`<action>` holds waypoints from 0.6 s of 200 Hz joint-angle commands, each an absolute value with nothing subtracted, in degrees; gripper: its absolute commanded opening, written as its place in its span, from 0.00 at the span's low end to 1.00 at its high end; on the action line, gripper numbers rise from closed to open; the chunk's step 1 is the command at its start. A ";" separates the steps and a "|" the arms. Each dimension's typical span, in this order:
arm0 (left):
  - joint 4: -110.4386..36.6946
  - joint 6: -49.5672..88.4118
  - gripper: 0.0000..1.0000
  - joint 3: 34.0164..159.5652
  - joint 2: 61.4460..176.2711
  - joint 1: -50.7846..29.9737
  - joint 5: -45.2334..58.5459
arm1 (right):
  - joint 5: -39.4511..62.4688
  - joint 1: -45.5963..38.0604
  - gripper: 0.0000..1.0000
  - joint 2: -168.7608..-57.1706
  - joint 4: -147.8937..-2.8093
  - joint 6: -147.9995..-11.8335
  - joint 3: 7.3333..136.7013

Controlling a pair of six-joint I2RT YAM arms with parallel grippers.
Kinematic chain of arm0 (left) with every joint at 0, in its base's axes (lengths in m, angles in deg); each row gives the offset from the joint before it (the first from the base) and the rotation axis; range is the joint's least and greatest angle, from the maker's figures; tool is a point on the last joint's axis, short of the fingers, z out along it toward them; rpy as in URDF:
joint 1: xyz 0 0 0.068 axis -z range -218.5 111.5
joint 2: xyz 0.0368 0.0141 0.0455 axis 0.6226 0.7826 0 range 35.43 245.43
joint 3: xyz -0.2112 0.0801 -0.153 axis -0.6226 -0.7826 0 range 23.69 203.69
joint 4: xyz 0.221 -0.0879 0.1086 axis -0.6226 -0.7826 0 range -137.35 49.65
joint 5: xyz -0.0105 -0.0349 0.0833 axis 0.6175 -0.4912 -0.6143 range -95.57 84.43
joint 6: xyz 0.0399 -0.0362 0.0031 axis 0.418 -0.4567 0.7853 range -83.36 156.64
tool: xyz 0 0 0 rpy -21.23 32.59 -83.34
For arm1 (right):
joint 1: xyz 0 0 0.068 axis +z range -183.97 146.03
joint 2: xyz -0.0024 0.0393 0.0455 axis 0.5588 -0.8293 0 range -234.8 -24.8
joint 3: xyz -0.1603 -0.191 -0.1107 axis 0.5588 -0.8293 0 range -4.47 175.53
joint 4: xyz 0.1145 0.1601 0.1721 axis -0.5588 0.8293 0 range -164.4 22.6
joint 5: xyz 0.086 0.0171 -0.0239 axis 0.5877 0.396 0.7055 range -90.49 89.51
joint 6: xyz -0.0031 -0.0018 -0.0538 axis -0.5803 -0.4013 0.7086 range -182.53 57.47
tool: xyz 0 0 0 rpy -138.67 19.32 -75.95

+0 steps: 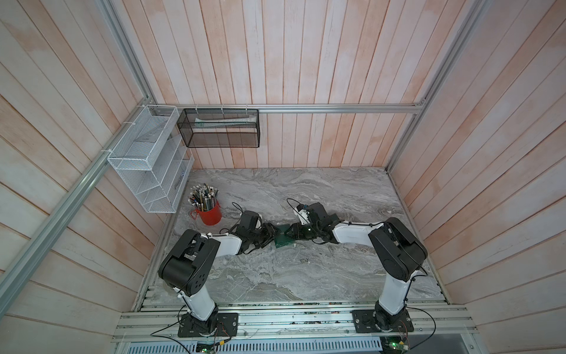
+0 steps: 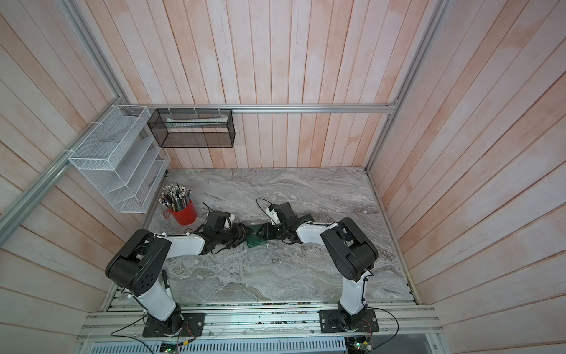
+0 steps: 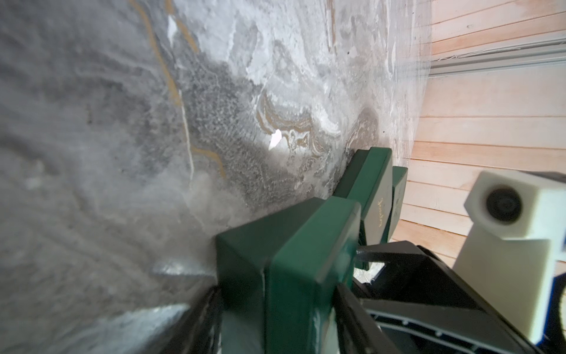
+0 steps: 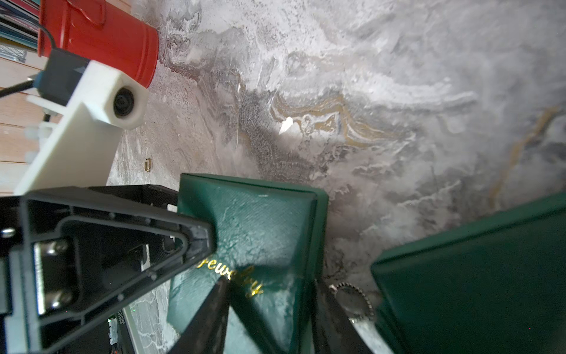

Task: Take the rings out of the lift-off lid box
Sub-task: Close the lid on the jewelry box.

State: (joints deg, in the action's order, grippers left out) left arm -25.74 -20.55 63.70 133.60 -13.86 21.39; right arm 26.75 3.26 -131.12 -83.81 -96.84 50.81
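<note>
A dark green box with a gold "Jewelry" lid sits on the marble between both arms, also seen in both top views. My left gripper is part open around the sides of this box. My right gripper has one finger over the lettered top and one along the side edge; contact is unclear. A beaded pale ring lies on the table beside that finger. A small gold ring lies near the left arm.
A second green piece stands just past the beaded ring. A white scrap lies on the marble nearby. A red cup of pencils stands at the back left, under white and black wire baskets.
</note>
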 commanded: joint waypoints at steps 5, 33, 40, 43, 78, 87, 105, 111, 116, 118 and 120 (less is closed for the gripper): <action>-28.63 -18.74 0.57 65.57 135.00 -13.48 20.39 | 28.25 3.96 0.43 -129.13 -84.02 -95.72 50.58; -29.09 -18.09 0.51 66.88 135.70 -13.52 20.77 | 28.17 3.91 0.43 -129.32 -83.09 -95.11 50.97; -29.07 -18.11 0.51 67.14 135.96 -13.46 20.97 | 28.16 3.92 0.44 -129.39 -82.82 -94.81 51.18; -29.03 -18.11 0.51 67.19 136.02 -13.48 21.05 | 28.17 3.91 0.44 -129.46 -82.68 -94.69 51.32; -29.20 -17.85 0.51 68.11 137.05 -13.28 21.47 | 28.26 3.97 0.45 -130.44 -81.44 -93.91 52.12; -29.47 -17.69 0.50 68.52 137.31 -13.14 21.58 | 28.56 3.93 0.46 -130.54 -81.62 -93.91 52.14; -30.31 -17.08 0.53 69.61 137.49 -12.65 21.76 | 28.71 3.92 0.49 -130.41 -81.86 -94.00 52.04; -30.55 -16.97 0.56 69.91 137.52 -12.50 21.76 | 28.67 3.93 0.50 -130.45 -81.85 -94.00 52.05; -30.73 -16.93 0.59 70.02 137.47 -12.47 21.70 | 28.60 3.86 0.51 -130.45 -81.84 -94.00 52.11; -30.76 -16.89 0.61 70.01 137.45 -12.35 21.68 | 28.58 3.81 0.51 -130.49 -81.80 -94.06 52.08; -30.84 -16.89 0.62 70.01 137.46 -12.37 21.67 | 28.53 3.89 0.52 -130.52 -81.74 -94.08 52.05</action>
